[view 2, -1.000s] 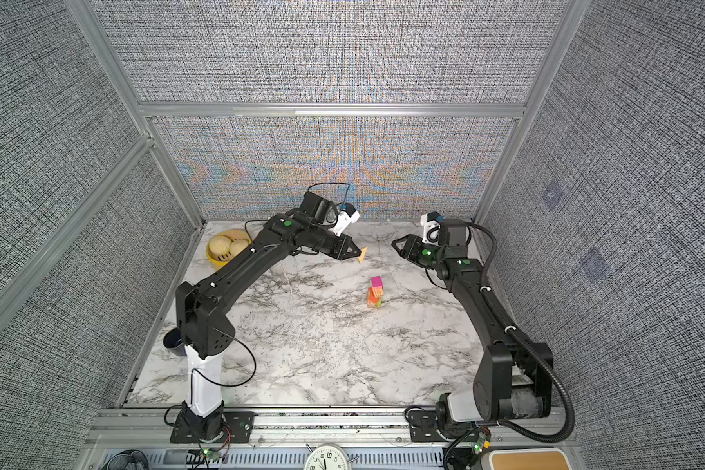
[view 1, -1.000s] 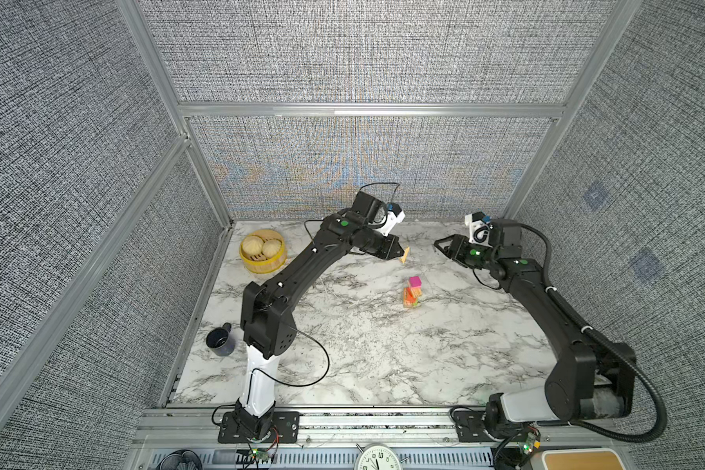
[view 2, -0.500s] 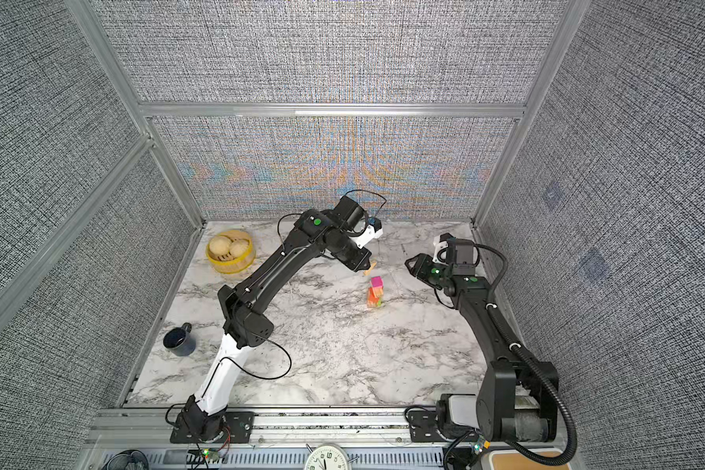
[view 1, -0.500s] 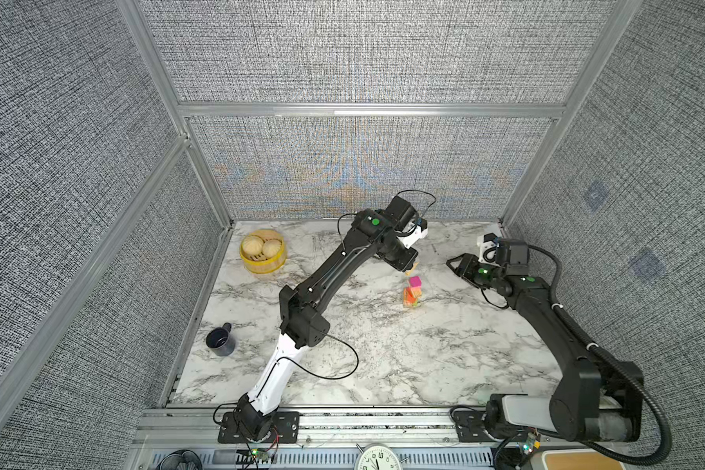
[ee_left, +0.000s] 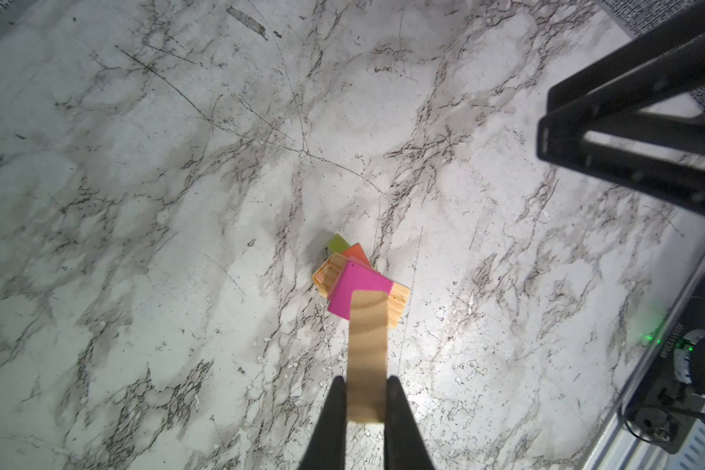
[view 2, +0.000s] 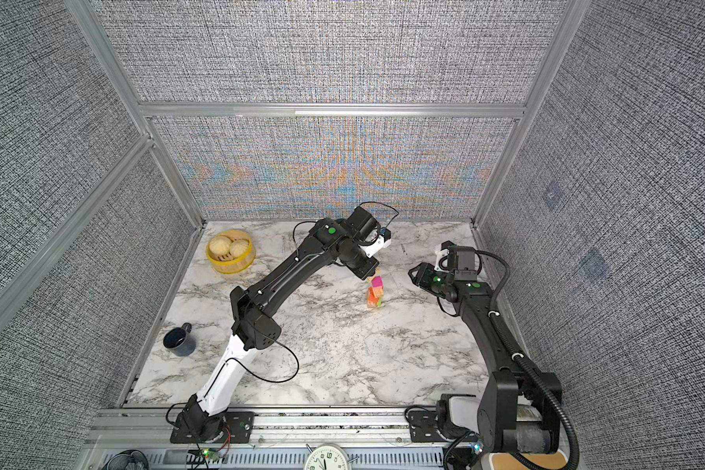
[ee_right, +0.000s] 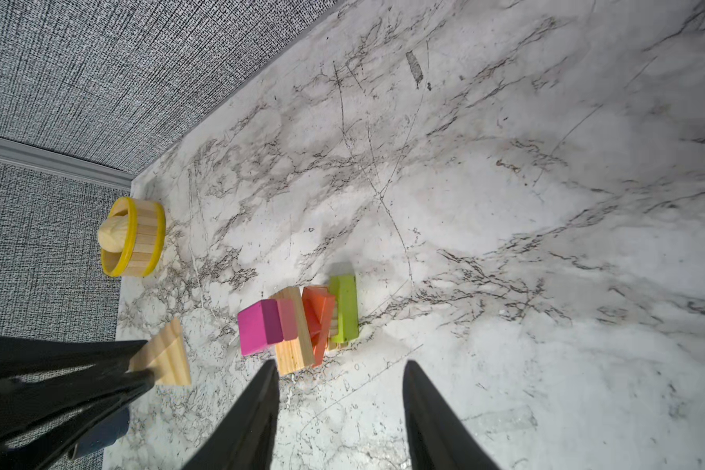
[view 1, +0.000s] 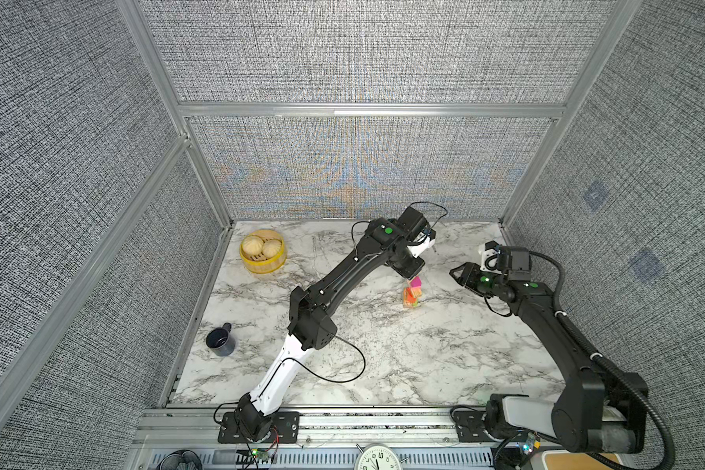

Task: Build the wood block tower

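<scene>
Left wrist: left pincer (ee_left: 366, 380) clamps tan block (ee_left: 366, 337) above tower (ee_left: 349, 291), apart; right pincer (ee_right: 340, 363) half-spread, empty.

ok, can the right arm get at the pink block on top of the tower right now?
Probably, from the side: the right gripper is open, empty and facing the tower, nothing between. From above, no: the left gripper holds a wooden triangle over the pink block.
</scene>
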Controlling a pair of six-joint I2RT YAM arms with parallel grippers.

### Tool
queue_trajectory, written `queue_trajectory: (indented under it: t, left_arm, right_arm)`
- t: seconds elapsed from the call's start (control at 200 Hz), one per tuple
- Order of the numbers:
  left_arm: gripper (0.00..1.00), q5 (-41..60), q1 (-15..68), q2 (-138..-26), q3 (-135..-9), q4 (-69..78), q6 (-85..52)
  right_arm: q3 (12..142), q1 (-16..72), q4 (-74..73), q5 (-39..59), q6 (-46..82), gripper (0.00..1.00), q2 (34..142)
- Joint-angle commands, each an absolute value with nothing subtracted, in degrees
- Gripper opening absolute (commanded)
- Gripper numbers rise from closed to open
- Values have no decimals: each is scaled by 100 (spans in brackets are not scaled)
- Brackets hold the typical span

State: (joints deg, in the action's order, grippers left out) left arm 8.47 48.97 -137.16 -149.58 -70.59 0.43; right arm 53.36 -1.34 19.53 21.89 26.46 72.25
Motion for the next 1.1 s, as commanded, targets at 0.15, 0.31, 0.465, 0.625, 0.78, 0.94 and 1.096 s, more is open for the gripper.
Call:
queue_trajectory:
  t: [0.15, 0.31, 0.465, 0.625, 0.78, 0.94, 1.096]
  left_arm:
    - [0, -777, 4809, -12669, -13212, -6936, -585]
    - [0, -720, 4670, -12511, -12407, -6980, -1154]
    - [0, -382, 4524, -12641, -11604, -6701, -1645]
    - [0, -8, 4386, -12944, -11302, -6501, -2002]
    - [2, 116, 4312, -13073, -11115, -6186, -2263]
    - [15, 216, 4237, -13145, -11005, -6019, -2364]
    - [34, 290, 4219, -13106, -10950, -5915, -2384]
  right_arm:
    - [5341, -165, 2009, 2184, 2555, 51, 7119]
    - [5385, -115, 1964, 2252, 2595, 51, 7155]
    - [5464, 43, 2037, 2192, 2560, 51, 7147]
    - [5510, 258, 2112, 2035, 2480, 50, 7115]
    - [5511, 456, 2168, 1936, 2374, 51, 7120]
    - [5537, 611, 2252, 1824, 2290, 51, 7085]
    - [5630, 728, 2336, 1728, 2263, 51, 7038]
